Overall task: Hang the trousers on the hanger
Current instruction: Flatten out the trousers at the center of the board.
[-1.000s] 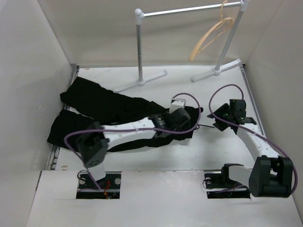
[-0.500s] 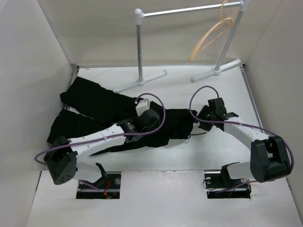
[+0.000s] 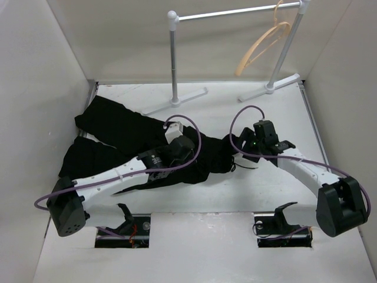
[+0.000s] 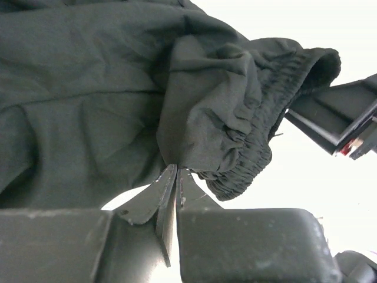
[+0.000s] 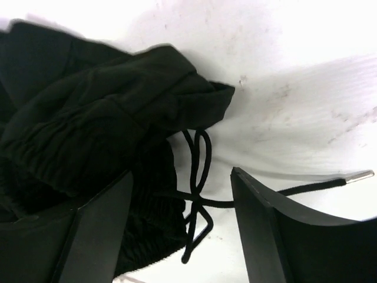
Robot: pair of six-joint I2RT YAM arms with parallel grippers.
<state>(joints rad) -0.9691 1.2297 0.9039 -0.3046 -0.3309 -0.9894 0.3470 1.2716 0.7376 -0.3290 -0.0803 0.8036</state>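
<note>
Left wrist shows left gripper (image 4: 175,172) pinching the trousers (image 4: 88,100).

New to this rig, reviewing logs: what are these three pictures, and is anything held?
Two robot arms are bolted at the near edge of a table. One picture looks down from above; the other two come from wrist cameras. Black trousers lie crumpled on the table; a tan hanger hangs on the white rack at the back. The left end effector is shut, pinching trouser fabric beside the elastic waistband. The right end effector is open, its fingers either side of the drawstring, holding nothing.
</note>
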